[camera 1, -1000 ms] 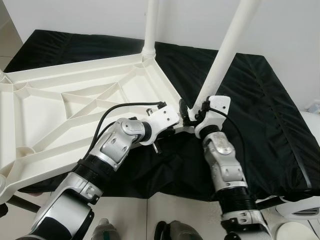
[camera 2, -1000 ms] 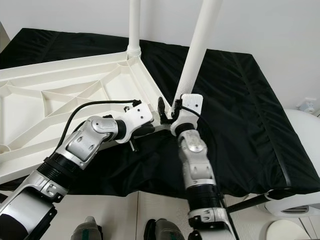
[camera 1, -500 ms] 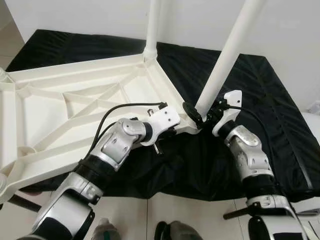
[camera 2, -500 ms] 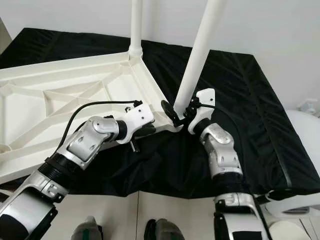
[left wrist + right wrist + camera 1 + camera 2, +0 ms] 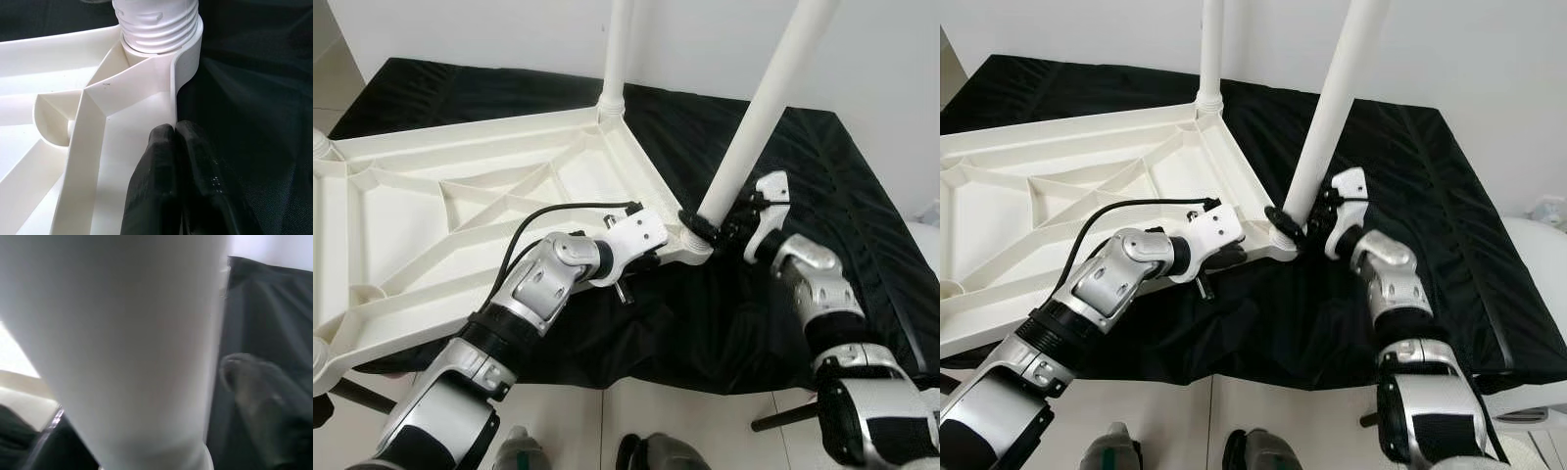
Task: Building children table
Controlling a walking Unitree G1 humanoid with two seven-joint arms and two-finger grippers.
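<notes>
A white plastic table top [image 5: 431, 211] lies upside down on a black cloth. One white leg [image 5: 617, 49] stands upright in the far corner socket. A second white leg [image 5: 764, 108] leans in the near right corner socket [image 5: 159, 24], where its threaded base shows. My right gripper [image 5: 717, 227] is open around this leg just above the socket, and one finger [image 5: 254, 382] shows blurred beside it. My left gripper [image 5: 173, 128] is shut on the table top's rim just short of that corner, beside the socket [image 5: 690, 245].
The black cloth [image 5: 842, 196] covers the surface and hangs over its front edge. A white round object [image 5: 1538, 255] sits at the far right. A white wall stands close behind. Pale floor tiles and a black stand foot [image 5: 783, 416] lie below.
My right arm has swung out to the right and its wrist has turned around the base of the leaning leg. The left arm has kept its hold on the rim.
</notes>
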